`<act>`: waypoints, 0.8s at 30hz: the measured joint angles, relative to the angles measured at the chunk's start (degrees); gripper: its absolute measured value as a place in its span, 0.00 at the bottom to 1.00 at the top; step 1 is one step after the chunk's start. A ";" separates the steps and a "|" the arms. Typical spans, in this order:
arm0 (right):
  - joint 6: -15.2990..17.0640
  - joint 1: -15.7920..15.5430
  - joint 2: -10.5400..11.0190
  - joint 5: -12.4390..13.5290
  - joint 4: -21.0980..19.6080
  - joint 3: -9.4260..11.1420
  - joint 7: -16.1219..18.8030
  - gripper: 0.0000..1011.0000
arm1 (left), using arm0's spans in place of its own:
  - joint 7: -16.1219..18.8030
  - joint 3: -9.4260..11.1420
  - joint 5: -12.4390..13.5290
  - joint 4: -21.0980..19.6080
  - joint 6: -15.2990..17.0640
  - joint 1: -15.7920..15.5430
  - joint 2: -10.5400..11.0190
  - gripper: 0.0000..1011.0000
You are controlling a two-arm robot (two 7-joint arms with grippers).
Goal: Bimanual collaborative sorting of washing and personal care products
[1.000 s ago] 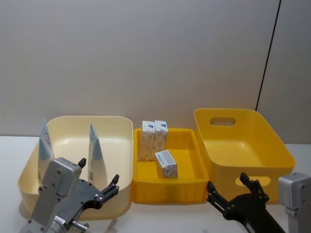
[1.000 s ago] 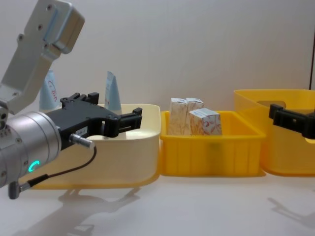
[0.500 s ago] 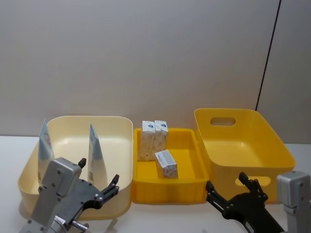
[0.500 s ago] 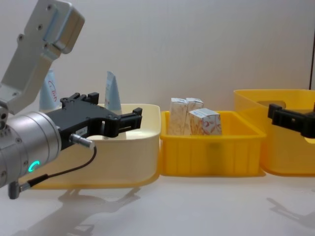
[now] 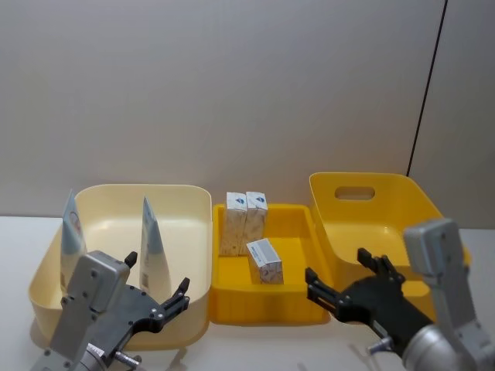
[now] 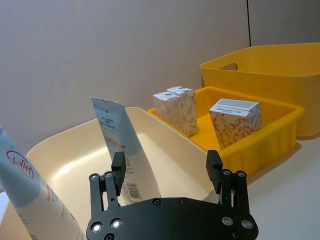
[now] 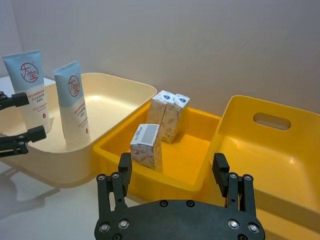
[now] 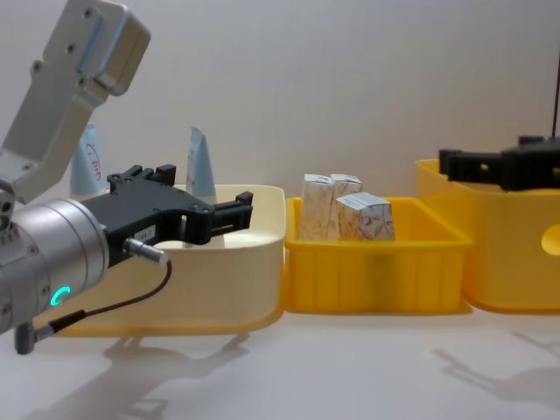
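Right gripper point(image 5: 336, 269), wide open and empty, should centre squarely over the nearest small cream carton point(image 5: 264, 261) (left gripper point(image 5: 158, 271) hovers open too).

The head view looks forward and down on the row of bins point(image 5: 131, 186); the chest view faces them side-on, low over the table point(image 8: 350, 367). The wrist views look out close over the left gripper point(image 6: 166, 162) and right gripper point(image 7: 172, 162). All four share the cartons point(image 5: 232, 224) in the middle yellow tray point(image 5: 267, 300)
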 joint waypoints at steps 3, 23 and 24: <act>3.68 2.37 0.11 -0.75 -0.40 -1.01 0.14 0.99 | 0.00 0.00 0.00 0.00 0.00 0.00 0.00 0.99; 17.84 15.26 -6.40 -4.41 8.48 -6.23 -2.38 0.99 | 0.00 0.00 0.00 0.00 0.00 0.00 0.00 0.99; 18.38 16.00 -7.03 -4.49 9.46 -6.53 -2.41 0.99 | 0.00 0.00 0.00 0.00 0.00 0.00 0.00 0.99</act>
